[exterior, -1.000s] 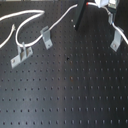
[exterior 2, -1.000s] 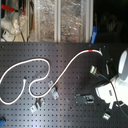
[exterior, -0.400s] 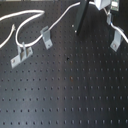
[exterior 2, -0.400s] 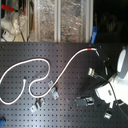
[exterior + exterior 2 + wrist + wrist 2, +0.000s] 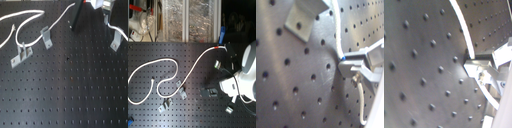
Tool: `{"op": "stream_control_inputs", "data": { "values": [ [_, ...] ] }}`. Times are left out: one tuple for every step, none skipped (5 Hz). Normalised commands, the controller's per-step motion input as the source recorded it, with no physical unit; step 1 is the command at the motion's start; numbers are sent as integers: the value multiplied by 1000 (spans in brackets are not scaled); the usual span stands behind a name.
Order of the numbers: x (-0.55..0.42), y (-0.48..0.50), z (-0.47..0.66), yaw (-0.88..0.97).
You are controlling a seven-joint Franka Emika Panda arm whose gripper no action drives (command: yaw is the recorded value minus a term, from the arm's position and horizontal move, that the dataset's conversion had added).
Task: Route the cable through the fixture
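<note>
The surface (image 5: 70, 95) is a black perforated board. In the second exterior view it backs onto shelves of clear bins.

At the first exterior view's left, the cable (image 5: 20, 27) lies in slack white loops on the board. Just in front of the loops stands a wide flat-based clip (image 5: 21, 54), and to its right a squat bracket (image 5: 46, 36). The cable passes behind the bracket and climbs rightward to the claw (image 5: 76, 20), which hangs near the top edge. In the first wrist view the claw (image 5: 348, 66) is clamped onto the cable (image 5: 336, 35), which enters between the fingers and comes out the other side. The red band (image 5: 218, 46) sits well up and to the left of the grip in the second exterior view.

Farthest right in the first exterior view is the fixture (image 5: 116, 42), a narrow slanted strip standing well apart from the other two clips. A thin white strand runs down from the claw's side toward its top. This is probably the cable's short free end, but I cannot tell whether it touches the fork.

The coming move turns on the fixture lying to the first exterior view's right of the claw and lower in the picture. The held cable trails leftward, so I judge it must be carried right and lowered across the fork.

Compared with a second ago, the red band sits slightly higher in the second exterior view, and the loops are unchanged.
</note>
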Motion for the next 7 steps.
{"op": "stream_control_inputs", "data": {
  "values": [
    [-237,101,-74,514],
    [-174,169,-106,420],
    [51,125,-116,9],
    [300,164,-178,0],
    [254,76,-84,-191],
    [276,99,3,-371],
    [222,132,124,-614]
  ]
}}
